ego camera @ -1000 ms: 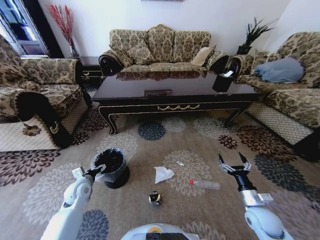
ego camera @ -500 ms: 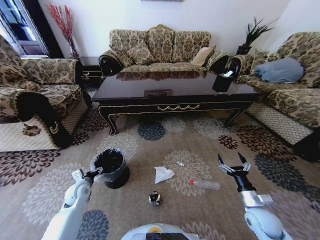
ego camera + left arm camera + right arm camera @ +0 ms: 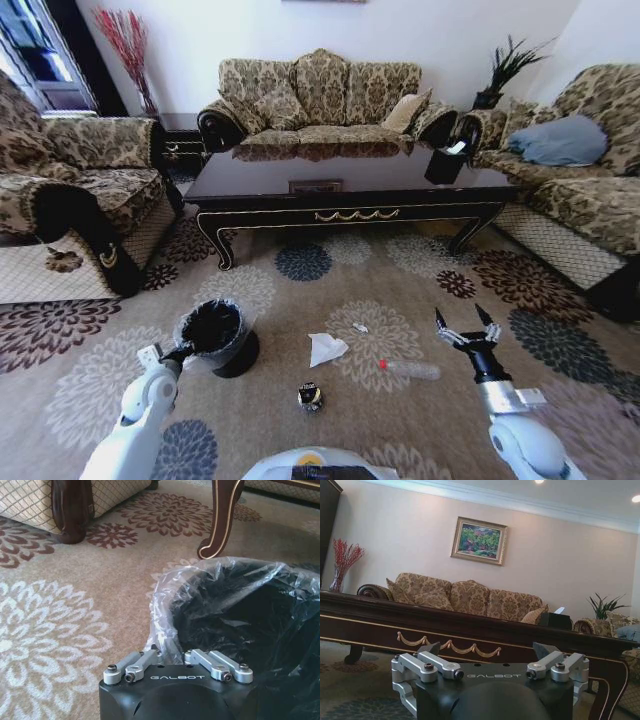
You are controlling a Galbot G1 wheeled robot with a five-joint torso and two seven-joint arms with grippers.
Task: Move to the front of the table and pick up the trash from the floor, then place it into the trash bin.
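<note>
1. Left gripper (image 3: 186, 350), low on the robot's left, jaws pinched together on the near rim of the trash bin (image 3: 222, 340); in the left wrist view (image 3: 170, 652) the fingers meet on the crinkly clear liner bag (image 3: 165, 615) at the rim.
2. Bin tilted, mouth turned toward the camera, black inside, standing on the floor (image 3: 300, 420) left of centre, between the left arm and the table (image 3: 350, 185).
3. Right gripper (image 3: 464, 327) raised over the carpet on the robot's right, jaws wide apart, holding nothing; in the right wrist view (image 3: 490, 652) aimed level at the table's gold-trimmed front edge (image 3: 470, 630).
4. Crumpled white paper (image 3: 326, 348) lying on the carpet just right of the bin, not touching it.
5. Clear plastic bottle (image 3: 410, 369) with red cap lying on its side, further right, between the paper and the right gripper, a little nearer the robot.
6. Small round black-and-yellow item (image 3: 310, 397) closest to the robot, near the picture's lower middle.
7. Tiny white scrap (image 3: 360, 327) on a cream flower medallion, beyond the paper toward the table.
8. Long dark coffee table across the middle of the room, curved legs on the carpet, well beyond all the litter.
</note>
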